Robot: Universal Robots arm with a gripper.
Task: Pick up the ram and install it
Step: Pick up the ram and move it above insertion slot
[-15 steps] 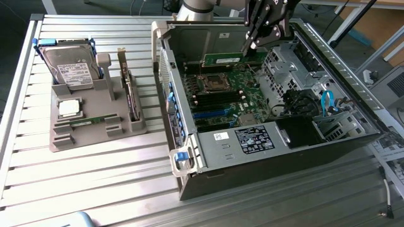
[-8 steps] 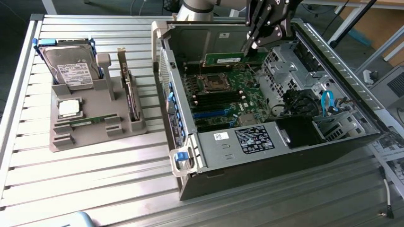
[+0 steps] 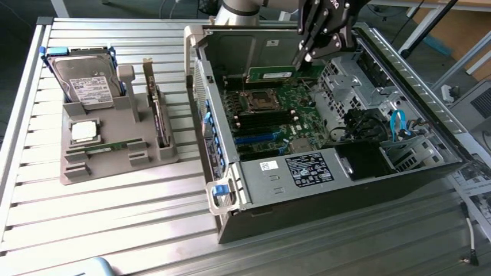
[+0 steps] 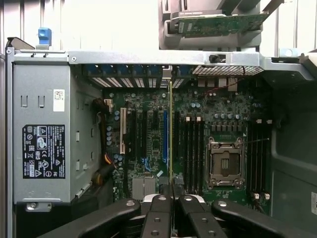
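Note:
The ram point(image 3: 272, 73), a narrow green stick with a white label, hangs inside the open computer case point(image 3: 230, 190), above the motherboard point(image 3: 295, 129) and near the case's back wall. My gripper point(image 3: 302, 62) comes down from above and is shut on the end of the stick at the exterior view's right. In the wrist view the ram point(image 4: 171, 134) shows edge-on as a thin line between my black fingers point(image 4: 159, 218). It hovers over the board just beside the black memory slots point(image 4: 190, 148) and apart from them. The processor socket point(image 4: 225, 163) lies a little further over.
At the exterior view's left, a grey holder tray point(image 3: 115, 167) carries a hard drive point(image 3: 88, 83), a square silver chip point(image 3: 84, 131), an upright dark expansion card point(image 3: 157, 115) and another green stick point(image 3: 107, 148). A power supply point(image 3: 307, 172) and drive cage point(image 3: 360, 86) crowd the case.

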